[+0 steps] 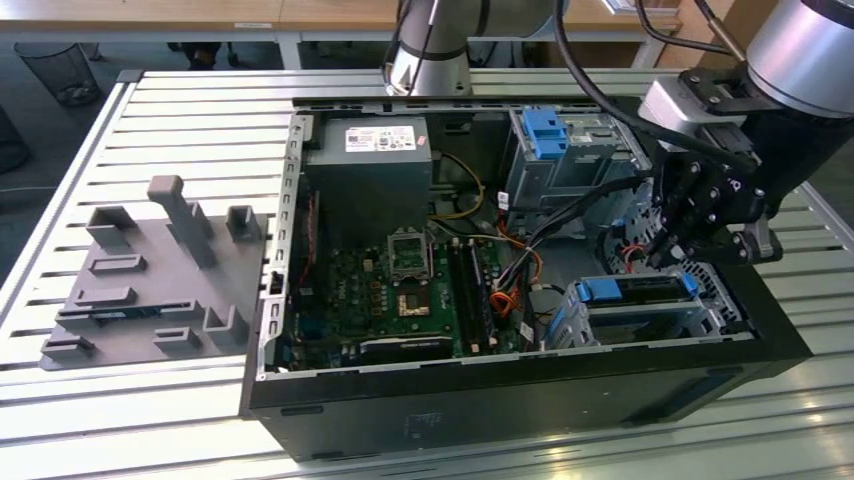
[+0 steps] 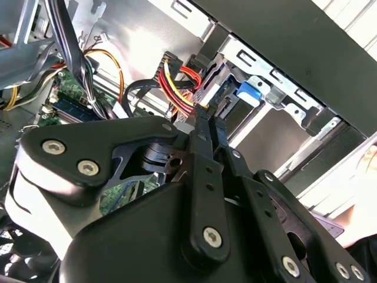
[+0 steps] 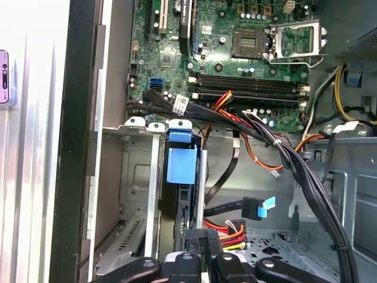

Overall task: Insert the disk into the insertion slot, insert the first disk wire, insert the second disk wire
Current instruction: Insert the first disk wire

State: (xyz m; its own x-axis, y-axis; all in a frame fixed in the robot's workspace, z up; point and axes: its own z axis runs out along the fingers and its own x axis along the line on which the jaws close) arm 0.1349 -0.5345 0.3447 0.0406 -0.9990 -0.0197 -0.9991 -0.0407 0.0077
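Exterior view: the disk [image 1: 638,290] sat in its slot [image 1: 722,304]. Close beside it, the end effector [image 1: 665,256] seemed pinched on a wire plug [image 3: 195,237], per the first wrist view; a straight, square push looked wisest.

The slatted silver counter [image 1: 200,110] carries an open black computer case [image 1: 507,405] lying on its side. Beside the case, toward the exterior view's left, rests a grey fixture plate [image 1: 160,300] with upright blocks.
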